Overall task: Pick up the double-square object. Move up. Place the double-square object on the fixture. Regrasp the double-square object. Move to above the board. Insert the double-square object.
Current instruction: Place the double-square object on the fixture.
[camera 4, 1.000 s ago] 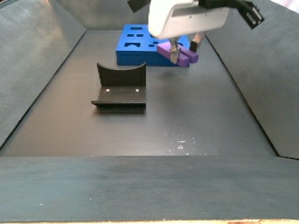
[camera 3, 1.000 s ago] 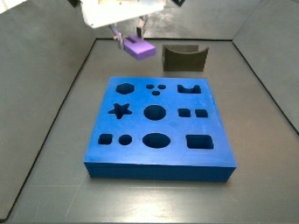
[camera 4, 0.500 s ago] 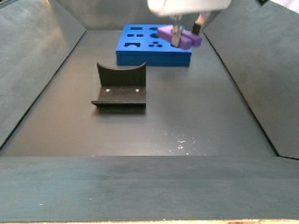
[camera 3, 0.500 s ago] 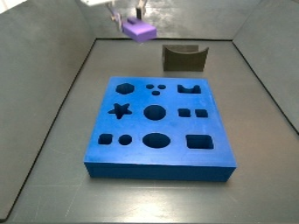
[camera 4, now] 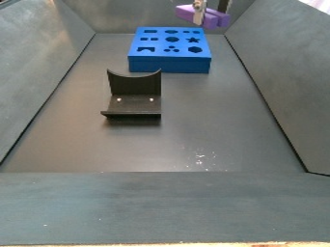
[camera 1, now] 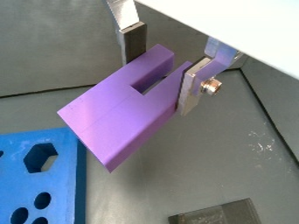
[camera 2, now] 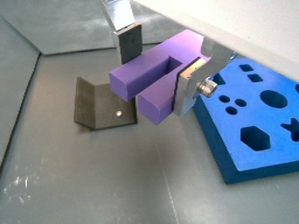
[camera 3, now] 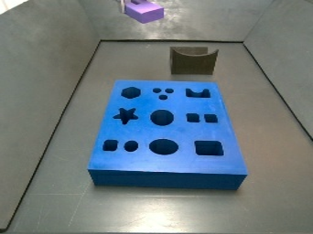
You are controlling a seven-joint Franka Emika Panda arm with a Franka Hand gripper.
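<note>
Up high, the gripper (camera 1: pixel 166 68) held the double-square object (camera 1: pixel 125 114) tight between its fingers (camera 1: pixel 194 87), in the air and well above the bench. The blue board (camera 3: pixel 166 128) lay flat below, and the dark fixture (camera 3: pixel 193 60) stood just past its far end.

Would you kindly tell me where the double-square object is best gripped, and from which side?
Grip the double-square object across its notched end, one pad on each outer flat face of the two prongs, coming from above. The pincer holds it so now, lifted high near the board's far edge; those parallel faces suit flat pads.
</note>
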